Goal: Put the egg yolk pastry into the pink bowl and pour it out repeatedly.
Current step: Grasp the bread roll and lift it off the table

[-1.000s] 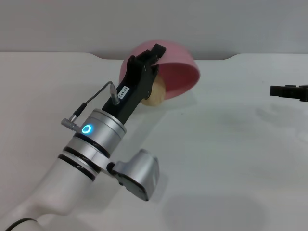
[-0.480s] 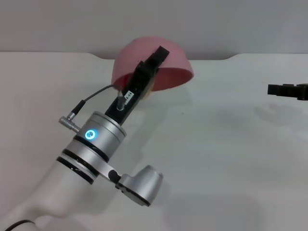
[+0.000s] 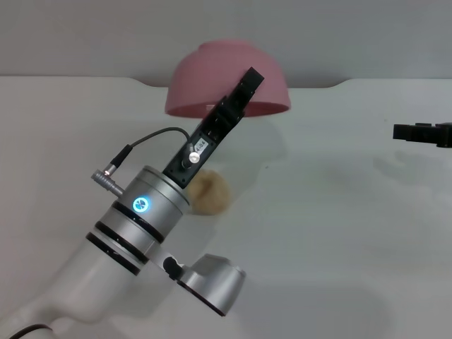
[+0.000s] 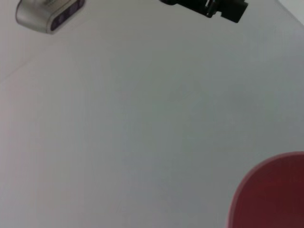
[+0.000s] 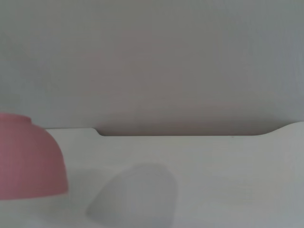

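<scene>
- Left gripper (image 3: pixel 244 88): jaws clamped on the rim of the pink bowl (image 3: pixel 227 79), held inverted above the tabletop (image 3: pixel 339 212).
- Egg yolk pastry (image 3: pixel 212 192): on the tabletop, below the bowl.
- Right gripper (image 3: pixel 422 133): parked at the right edge; jaw state cannot be told.

The light on my workspace is bright, even and soft, without hard glare. Below the upturned pink bowl (image 3: pixel 227 79) that my left gripper (image 3: pixel 244 92) holds, a faint grey shadow lies on the white table (image 3: pixel 339 212). Both wrist views are soft and out of focus.
</scene>
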Controlling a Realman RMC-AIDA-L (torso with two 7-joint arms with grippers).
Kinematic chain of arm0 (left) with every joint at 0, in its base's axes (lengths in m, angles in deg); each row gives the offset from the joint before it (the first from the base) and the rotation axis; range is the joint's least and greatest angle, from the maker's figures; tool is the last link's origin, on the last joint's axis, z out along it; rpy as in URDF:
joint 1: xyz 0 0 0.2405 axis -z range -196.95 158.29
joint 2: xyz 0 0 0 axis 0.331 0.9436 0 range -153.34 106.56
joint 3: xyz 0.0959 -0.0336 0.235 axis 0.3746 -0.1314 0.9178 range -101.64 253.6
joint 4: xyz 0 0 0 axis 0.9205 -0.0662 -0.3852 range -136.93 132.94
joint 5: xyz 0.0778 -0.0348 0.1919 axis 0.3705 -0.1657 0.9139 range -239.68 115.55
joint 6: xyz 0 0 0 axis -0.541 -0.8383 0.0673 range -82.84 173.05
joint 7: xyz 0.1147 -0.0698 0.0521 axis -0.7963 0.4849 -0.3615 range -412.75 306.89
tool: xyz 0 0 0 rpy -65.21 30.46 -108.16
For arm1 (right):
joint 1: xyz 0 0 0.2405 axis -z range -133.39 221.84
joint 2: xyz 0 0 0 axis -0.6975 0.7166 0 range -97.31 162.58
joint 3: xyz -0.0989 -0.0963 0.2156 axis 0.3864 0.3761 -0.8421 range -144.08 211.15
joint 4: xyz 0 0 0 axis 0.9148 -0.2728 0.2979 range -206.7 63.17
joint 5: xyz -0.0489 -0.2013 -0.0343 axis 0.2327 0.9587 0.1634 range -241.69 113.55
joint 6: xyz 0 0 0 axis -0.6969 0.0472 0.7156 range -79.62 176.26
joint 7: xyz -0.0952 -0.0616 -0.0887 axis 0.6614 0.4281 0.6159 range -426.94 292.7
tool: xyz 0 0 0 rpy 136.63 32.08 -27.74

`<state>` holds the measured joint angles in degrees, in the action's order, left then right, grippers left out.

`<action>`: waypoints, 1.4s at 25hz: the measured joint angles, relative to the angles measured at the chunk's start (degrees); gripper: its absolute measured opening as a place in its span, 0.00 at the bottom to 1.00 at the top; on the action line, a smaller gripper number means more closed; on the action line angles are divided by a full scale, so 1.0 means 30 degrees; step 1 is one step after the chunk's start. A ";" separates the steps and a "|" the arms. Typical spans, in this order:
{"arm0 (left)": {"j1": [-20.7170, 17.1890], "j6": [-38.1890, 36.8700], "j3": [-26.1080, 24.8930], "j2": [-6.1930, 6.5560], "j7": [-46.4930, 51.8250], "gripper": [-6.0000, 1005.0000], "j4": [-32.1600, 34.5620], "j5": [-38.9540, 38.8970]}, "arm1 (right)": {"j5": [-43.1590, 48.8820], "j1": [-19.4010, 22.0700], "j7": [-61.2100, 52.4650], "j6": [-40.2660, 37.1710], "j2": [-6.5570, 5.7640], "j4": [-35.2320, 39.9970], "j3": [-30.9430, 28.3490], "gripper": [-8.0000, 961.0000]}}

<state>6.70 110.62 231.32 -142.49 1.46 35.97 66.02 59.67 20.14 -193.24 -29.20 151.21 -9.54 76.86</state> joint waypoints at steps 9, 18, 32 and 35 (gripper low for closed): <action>-0.0485 -0.0481 -0.3378 0.0043 0.5971 0.03 0.4380 -0.6769 | -0.0005 -0.0103 0.0483 -0.0143 0.0010 -0.0175 0.0735 0.59; -0.3336 -1.0701 -1.2405 0.0294 0.6058 0.02 1.0479 -1.5838 | -0.0023 -0.1526 0.1023 0.0188 -0.0008 -0.0536 0.3350 0.59; -0.6181 -2.8361 -2.1595 0.1707 1.0026 0.02 0.9068 -2.2632 | -0.0037 -0.5436 0.1720 0.4434 0.0085 -0.2708 1.0156 0.59; -0.5788 -3.1918 -2.2885 0.2721 1.3162 0.02 0.7691 -2.1718 | -0.0253 -0.5976 0.1602 0.5342 0.0131 -0.3226 1.1895 0.59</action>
<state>-10.66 14.86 162.67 -134.32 40.95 59.04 0.86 58.91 2.21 -188.44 -13.17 151.61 -19.22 112.55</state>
